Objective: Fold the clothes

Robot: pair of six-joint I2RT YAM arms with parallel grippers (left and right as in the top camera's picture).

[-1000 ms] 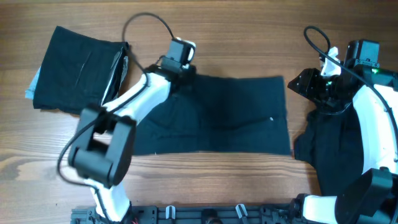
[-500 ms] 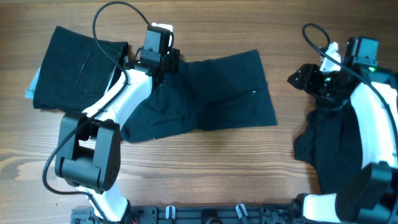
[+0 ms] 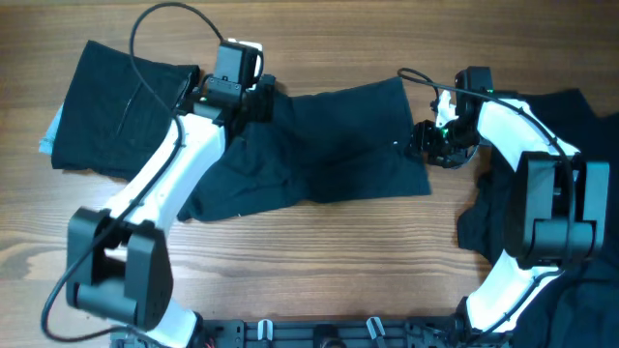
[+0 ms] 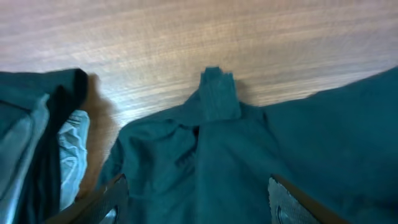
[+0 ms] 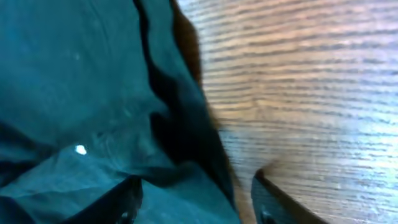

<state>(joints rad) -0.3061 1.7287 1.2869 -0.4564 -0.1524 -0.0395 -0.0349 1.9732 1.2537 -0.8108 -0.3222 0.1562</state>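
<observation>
A dark garment (image 3: 338, 145) lies lengthwise between the arms, left pincer (image 3: 257, 101) spread wide over its left corner, right pincer (image 3: 427, 144) gaping at its right edge.

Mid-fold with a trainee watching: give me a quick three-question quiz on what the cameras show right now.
1. True or false: the left gripper is at the upper left corner of the spread garment, as the overhead view shows it.
2. Where does the folded stack lie? A) beside the left arm; B) under the right arm; C) on top of the spread garment.
3. Fill in: the right gripper sits at the spread garment's ____ edge.

Key: 1 true; 2 A; 3 right.
</observation>
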